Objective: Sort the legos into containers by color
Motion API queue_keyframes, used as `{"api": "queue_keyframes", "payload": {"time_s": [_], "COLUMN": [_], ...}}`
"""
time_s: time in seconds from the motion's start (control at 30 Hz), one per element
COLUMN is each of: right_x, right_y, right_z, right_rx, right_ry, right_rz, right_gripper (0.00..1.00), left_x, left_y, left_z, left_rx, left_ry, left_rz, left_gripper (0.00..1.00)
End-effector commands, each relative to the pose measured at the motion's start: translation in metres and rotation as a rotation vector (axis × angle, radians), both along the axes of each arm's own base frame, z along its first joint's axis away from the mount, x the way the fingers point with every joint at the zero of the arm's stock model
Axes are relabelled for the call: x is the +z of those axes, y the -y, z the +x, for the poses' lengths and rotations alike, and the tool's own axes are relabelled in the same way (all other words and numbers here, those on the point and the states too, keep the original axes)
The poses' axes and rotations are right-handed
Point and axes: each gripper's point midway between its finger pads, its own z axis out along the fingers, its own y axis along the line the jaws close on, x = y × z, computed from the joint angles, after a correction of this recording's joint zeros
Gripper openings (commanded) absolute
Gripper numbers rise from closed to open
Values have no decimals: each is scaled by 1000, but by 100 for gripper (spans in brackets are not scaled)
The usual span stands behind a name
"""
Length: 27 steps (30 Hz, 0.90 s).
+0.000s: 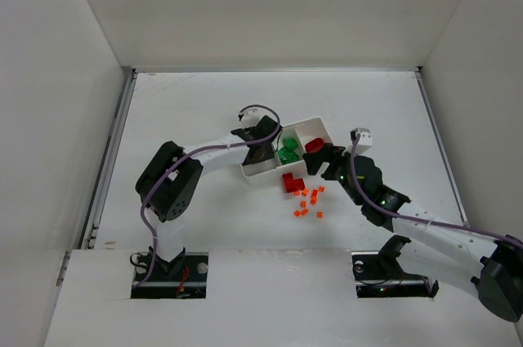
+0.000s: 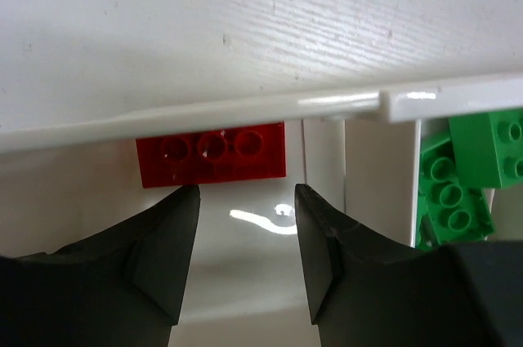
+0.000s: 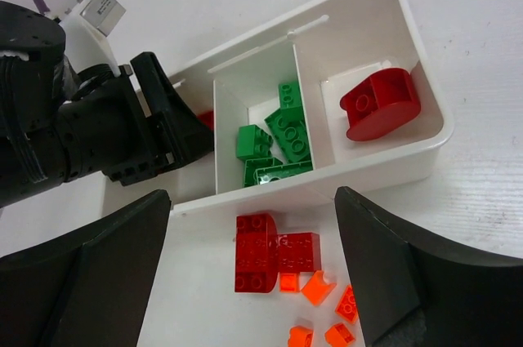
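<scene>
top external view: the white tray (image 1: pixel 325 129) lies on the table (image 1: pixel 196 102), with one arm reaching in from each side.
left gripper (image 2: pixel 247 198): fingers apart with nothing between them, lowered inside the tray's end compartment.
flat red brick (image 2: pixel 212 153): just ahead of the left gripper's fingertips, at the foot of that compartment's far wall, not touching the fingers.
green bricks (image 3: pixel 282 131): heaped in the middle compartment, to the right of the left gripper beyond a divider.
rounded red brick (image 3: pixel 380 104): alone in the other end compartment, ahead and to the right of the right gripper.
right gripper (image 3: pixel 253 200): fingers spread wide, holding nothing, just outside the tray's near wall.
two red bricks (image 3: pixel 255 251): on the table, touching each other, beyond and below the right gripper's fingers, just beside the tray.
orange bits (image 3: pixel 319 288): scattered on the table, just behind the red bricks, toward the right gripper's wrist.
</scene>
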Motion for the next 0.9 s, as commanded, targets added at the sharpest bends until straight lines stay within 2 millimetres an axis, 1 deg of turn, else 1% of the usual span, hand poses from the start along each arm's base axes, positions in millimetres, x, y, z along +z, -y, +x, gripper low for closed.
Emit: {"api": "queue_keyframes", "payload": {"time_s": [0.0,0.07,0.13,0.23,0.27,0.33,0.4,0.5,0.67,0.73,0.87], "right_x": [32,31,31,31,31,31,32,32,33,34,37], "right_y": [-9,-9,-9,-8,-8,-7,-7,-7,-5,-3,5], "right_z": [5,5,6,6,6,5,5,4,4,3,4], "right_rx": [12,12,10,9,7,7,7,9,6,1,-17], "right_ry": [80,79,79,79,79,81,84,85,89,94,106], "right_rz": [57,56,55,55,55,57,59,60,64,68,77], "right_gripper": [88,89,89,89,89,89,89,89,89,89,89], "left_x": [-5,-12,-16,-21,-22,-17,-8,12,52,69,87], "left_y": [-8,-9,-9,-10,-11,-13,-13,-9,4,7,5], "left_z": [10,13,16,20,20,22,25,27,23,20,16], "left_rx": [51,58,59,53,50,46,39,15,-52,-72,-85], "left_ry": [42,49,59,64,65,77,97,136,215,249,277], "left_rz": [20,31,39,43,47,48,40,30,16,16,13], "left_gripper": [48,48,45,32,26,19,14,11,8,8,8]}}
